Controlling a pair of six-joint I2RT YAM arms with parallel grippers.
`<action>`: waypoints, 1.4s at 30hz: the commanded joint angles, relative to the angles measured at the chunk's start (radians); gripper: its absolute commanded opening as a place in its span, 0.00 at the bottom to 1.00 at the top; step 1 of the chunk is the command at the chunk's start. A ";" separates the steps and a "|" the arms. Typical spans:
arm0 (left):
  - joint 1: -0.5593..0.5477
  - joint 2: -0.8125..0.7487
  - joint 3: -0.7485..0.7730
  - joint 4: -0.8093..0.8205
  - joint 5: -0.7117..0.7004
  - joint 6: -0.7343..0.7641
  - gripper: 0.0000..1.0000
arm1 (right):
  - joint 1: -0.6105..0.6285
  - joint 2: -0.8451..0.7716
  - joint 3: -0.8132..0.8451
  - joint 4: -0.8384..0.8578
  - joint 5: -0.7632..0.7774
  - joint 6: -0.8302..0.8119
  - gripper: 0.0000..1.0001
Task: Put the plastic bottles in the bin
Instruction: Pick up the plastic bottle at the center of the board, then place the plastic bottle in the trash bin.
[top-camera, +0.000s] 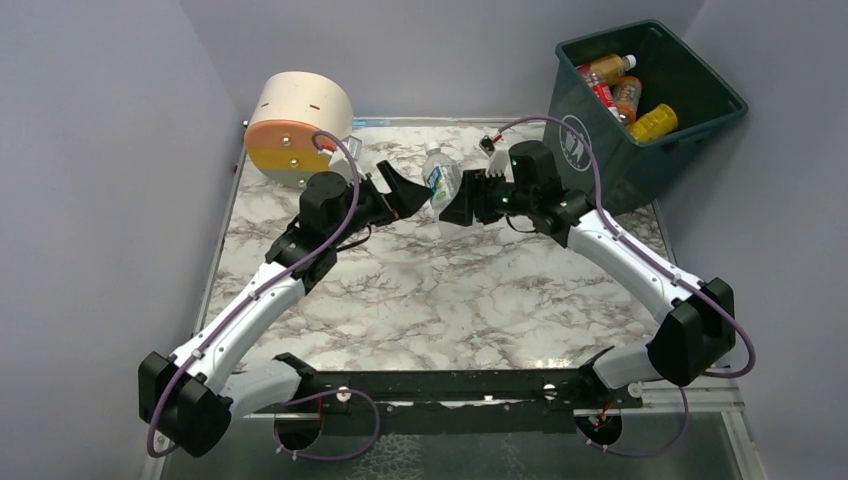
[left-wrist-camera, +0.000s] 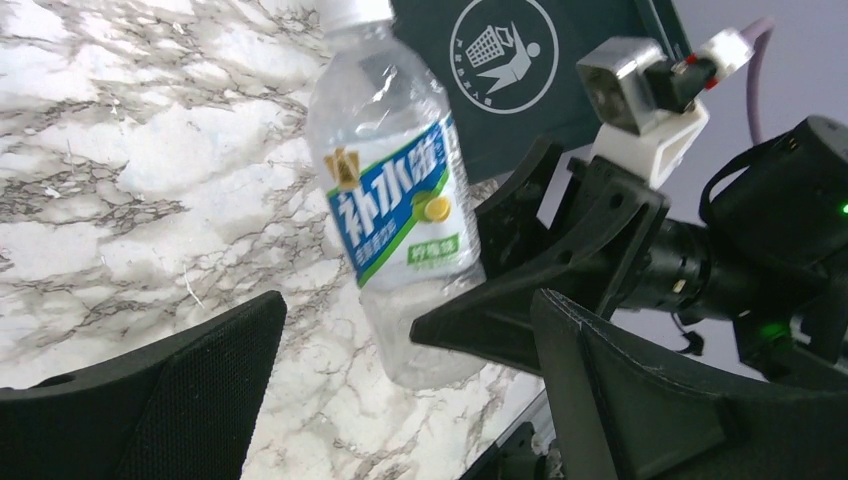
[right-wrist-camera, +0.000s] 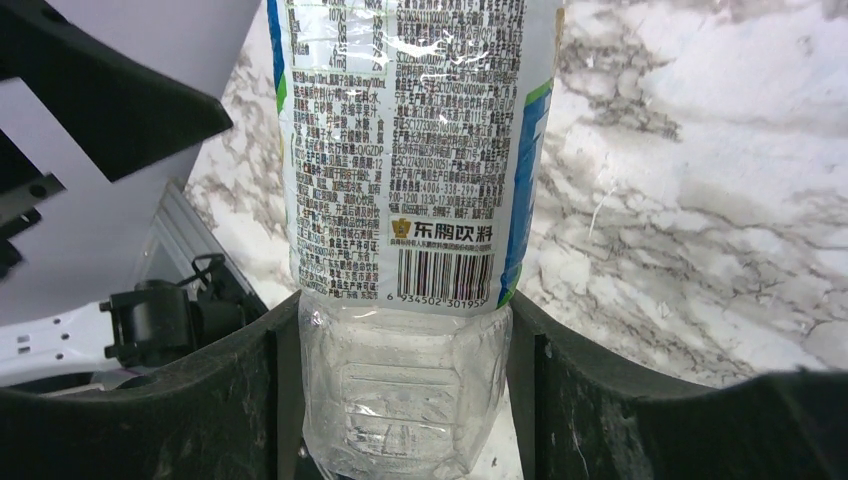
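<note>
Bottle: clear plastic bottle (right-wrist-camera: 410, 150) with a blue-and-green label, clamped low on its body, its neck reaching out past the fingertips; it seems tilted and clear of the marble table (top-camera: 450, 290).
Right gripper (right-wrist-camera: 405, 400): closed on the bottle just below the label.
Left gripper (top-camera: 397, 190): jaws wide apart and empty; the bottle is just ahead of its fingertips, seemingly not touching.
Bin (top-camera: 600, 150): behind the right gripper's wrist, opposite the way its fingers point; several bottles (top-camera: 625, 98) lie inside.
Risk, grip: the hold is on thin, crushable plastic with most of the bottle overhanging, so a quick swing could pivot it loose.
Risk, clash: the left fingers are so near that turning toward the bin might clip them.
Risk, release: opening short of the rim would drop it outside.
</note>
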 joint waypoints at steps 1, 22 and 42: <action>-0.005 -0.059 -0.037 0.059 -0.024 0.082 0.99 | -0.022 -0.005 0.092 -0.046 0.061 -0.041 0.63; -0.005 -0.120 -0.091 0.065 -0.026 0.140 0.99 | -0.481 0.094 0.553 -0.161 -0.063 -0.029 0.63; -0.003 -0.090 -0.097 0.088 -0.012 0.157 0.99 | -0.944 0.243 0.686 -0.032 -0.222 0.207 0.64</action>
